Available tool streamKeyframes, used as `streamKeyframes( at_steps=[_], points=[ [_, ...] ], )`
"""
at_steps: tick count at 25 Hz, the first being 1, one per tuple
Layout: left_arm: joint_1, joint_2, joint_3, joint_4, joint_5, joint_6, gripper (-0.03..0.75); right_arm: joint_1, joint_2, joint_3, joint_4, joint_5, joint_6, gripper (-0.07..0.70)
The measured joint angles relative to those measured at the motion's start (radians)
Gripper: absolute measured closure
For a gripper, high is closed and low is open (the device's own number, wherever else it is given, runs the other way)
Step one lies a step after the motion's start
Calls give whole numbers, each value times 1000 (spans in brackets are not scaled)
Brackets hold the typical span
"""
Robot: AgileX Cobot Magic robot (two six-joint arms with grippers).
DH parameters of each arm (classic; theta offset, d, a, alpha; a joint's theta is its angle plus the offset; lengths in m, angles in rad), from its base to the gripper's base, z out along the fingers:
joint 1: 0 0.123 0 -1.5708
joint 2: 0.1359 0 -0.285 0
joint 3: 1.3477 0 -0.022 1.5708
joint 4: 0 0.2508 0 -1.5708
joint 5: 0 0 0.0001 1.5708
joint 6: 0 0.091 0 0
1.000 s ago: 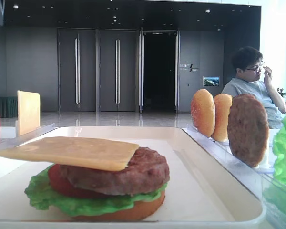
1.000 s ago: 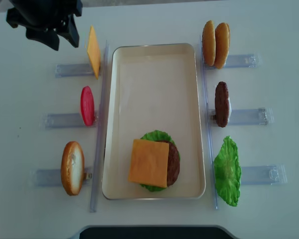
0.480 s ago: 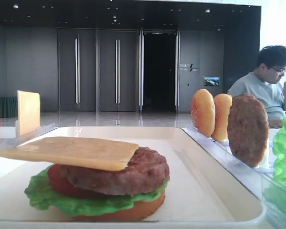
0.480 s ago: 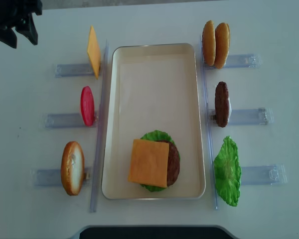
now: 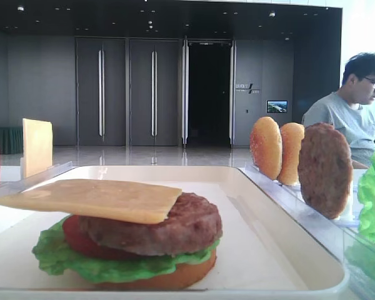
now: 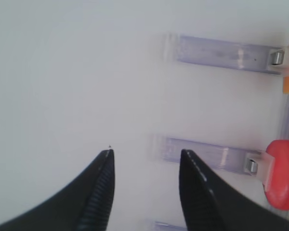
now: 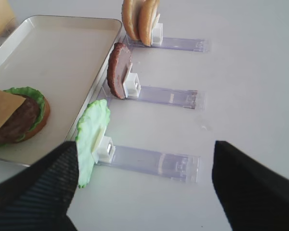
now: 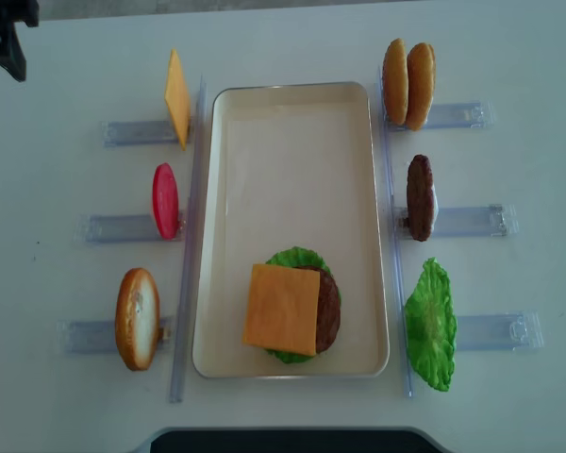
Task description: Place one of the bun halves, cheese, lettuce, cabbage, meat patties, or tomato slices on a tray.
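Note:
On the cream tray [image 8: 292, 132] sits a stack topped by a cheese slice [image 8: 281, 309], over a meat patty [image 8: 328, 311] and lettuce [image 8: 297, 257]. Left of the tray, a second cheese slice [image 8: 176, 97], a tomato slice [image 8: 165, 200] and a bun half [image 8: 137, 318] stand upright in holders. To its right stand two bun halves [image 8: 407, 83], a patty [image 8: 419, 196] and a lettuce leaf [image 8: 430, 324]. My left gripper [image 6: 147, 153] is open and empty over bare table, far left of the tomato slice [image 6: 282, 173]. My right gripper [image 7: 144, 154] is open wide, well away from the lettuce leaf [image 7: 91, 134].
Clear plastic holders [image 8: 472, 221] stick out on both sides of the tray, and long clear rails [image 8: 189, 236] run along its edges. A seated person [image 5: 356, 119] is in the background on the right. The left arm [image 8: 0, 42] shows at the top left corner.
My left arm has drawn away leftward from the upright cheese slice, now nearly out of the overhead view. The person in the background has shifted. The food has not moved.

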Motion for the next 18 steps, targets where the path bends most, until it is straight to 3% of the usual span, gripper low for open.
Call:
streamKeyframes(
  at_steps=[15, 18],
  points=[
    [0, -358, 1, -27, 15, 39, 377, 0, 0, 0, 0, 0, 0, 90],
    [0, -437, 27, -74, 17, 77, 336, 0, 0, 0, 0, 0, 0, 90]
  ],
)
